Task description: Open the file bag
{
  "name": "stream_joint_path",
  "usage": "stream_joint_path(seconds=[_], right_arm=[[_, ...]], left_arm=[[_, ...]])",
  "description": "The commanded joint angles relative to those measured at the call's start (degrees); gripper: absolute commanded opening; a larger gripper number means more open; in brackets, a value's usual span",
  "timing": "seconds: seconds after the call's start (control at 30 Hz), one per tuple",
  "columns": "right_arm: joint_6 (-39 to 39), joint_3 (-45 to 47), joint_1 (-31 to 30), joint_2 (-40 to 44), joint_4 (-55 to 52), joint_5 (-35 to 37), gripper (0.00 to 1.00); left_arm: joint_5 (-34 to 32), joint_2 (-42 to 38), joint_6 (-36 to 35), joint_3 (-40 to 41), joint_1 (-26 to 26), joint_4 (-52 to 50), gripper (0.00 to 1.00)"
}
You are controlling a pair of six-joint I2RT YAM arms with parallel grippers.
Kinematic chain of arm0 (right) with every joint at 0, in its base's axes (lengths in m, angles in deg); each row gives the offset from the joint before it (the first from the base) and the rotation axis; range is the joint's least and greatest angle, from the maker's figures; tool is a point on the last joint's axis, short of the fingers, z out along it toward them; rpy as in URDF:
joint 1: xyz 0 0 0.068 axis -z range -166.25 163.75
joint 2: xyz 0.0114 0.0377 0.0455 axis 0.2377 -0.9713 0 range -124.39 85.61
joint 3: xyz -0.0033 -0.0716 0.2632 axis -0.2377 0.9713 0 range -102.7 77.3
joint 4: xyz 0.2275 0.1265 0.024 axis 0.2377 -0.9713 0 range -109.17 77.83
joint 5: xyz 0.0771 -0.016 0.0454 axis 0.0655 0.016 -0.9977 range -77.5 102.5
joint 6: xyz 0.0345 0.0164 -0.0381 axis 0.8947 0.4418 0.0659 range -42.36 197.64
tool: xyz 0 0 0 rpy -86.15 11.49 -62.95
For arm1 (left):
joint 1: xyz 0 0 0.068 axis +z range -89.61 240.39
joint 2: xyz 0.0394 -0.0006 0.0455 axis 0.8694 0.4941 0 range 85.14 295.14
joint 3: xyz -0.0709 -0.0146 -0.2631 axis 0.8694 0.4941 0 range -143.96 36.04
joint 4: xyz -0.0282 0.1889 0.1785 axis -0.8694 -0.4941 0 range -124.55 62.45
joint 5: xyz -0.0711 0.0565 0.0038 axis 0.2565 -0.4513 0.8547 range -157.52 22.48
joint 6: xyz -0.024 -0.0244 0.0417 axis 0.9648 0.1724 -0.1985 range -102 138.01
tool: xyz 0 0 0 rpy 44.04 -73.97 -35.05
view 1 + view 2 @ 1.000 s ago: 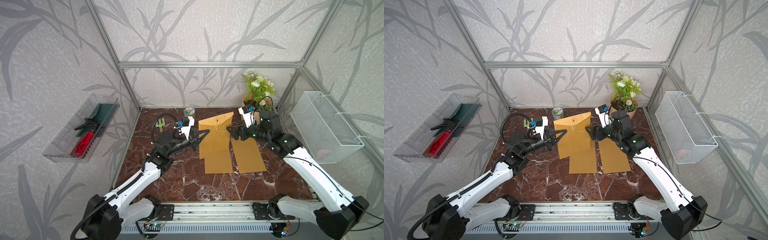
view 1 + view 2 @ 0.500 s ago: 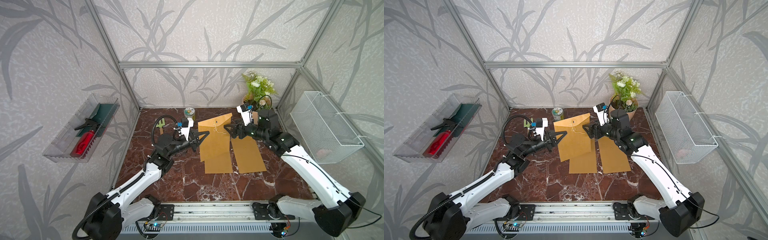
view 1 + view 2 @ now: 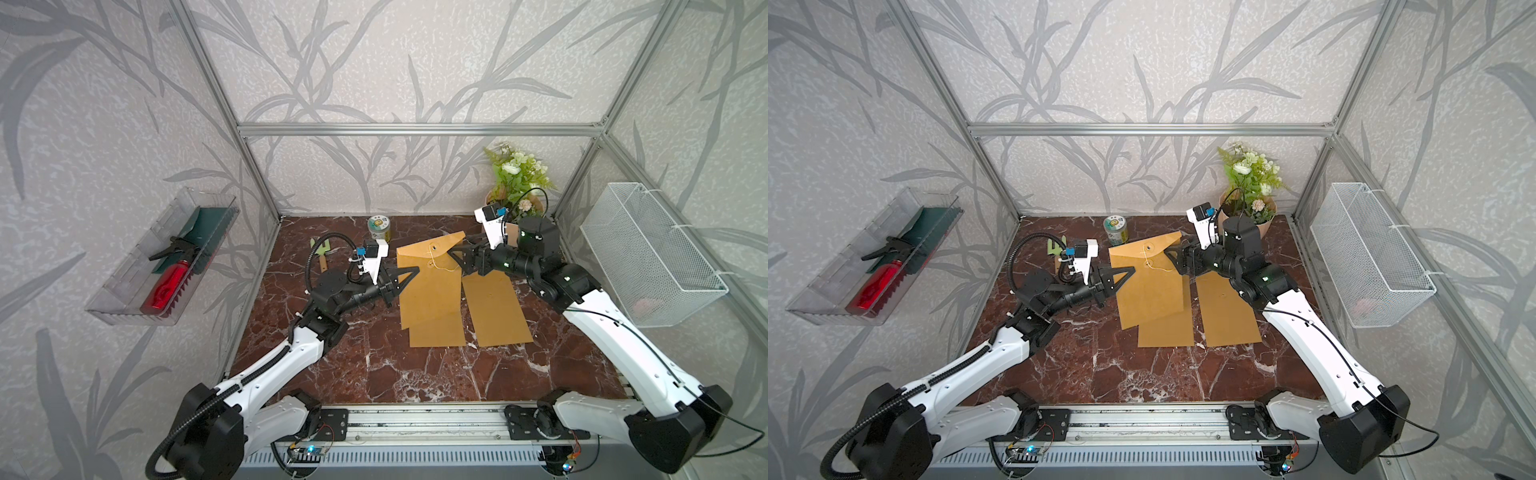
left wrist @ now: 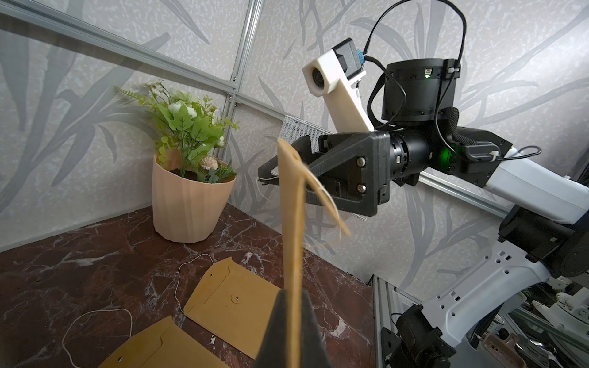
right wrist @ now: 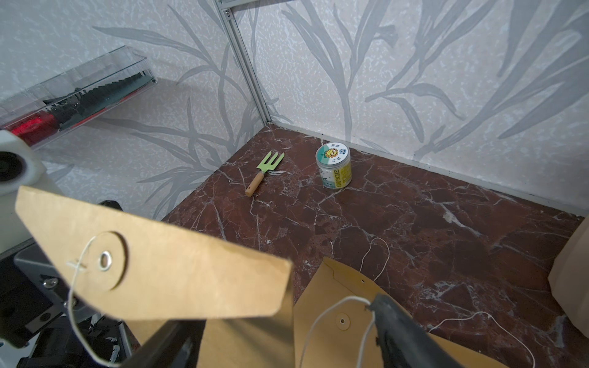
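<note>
Right claw (image 3: 457,262) nearer the file bag (image 3: 428,291) flap, prongs apart; left claw (image 3: 412,271) tight on its edge; jar (image 3: 378,227) lettering unreadable.

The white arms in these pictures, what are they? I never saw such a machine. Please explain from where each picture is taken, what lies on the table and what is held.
They are two robot arms on one table, each ending in a gripper. Two pictures look down from above through neighbouring cameras; the two others come from cameras on each arm's wrist. The left gripper is shut on the edge of a brown file bag, holding it lifted. The right gripper is open at its flap, and the string lies across one finger. Two more file bags lie flat, besides a garden fork, a jar and a potted plant.
</note>
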Motion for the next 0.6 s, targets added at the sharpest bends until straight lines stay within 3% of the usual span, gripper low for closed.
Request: stream_joint_path(seconds=[0.0, 0.37, 0.57], right_arm=[[1.75, -2.33, 0.22, 0.62, 3.98, -2.56, 0.83], [3.07, -2.82, 0.24, 1.14, 4.49, -6.14, 0.8], [3.89, -2.46, 0.26, 1.4, 4.75, -9.06, 0.74]], left_arm=[[3.03, -0.76, -1.36, 0.93, -0.94, -1.03, 0.0], [2.76, -1.39, -3.72, 1.5, -1.64, -3.67, 0.0], [2.32, -2.14, -5.46, 1.81, -1.76, -5.17, 0.0]])
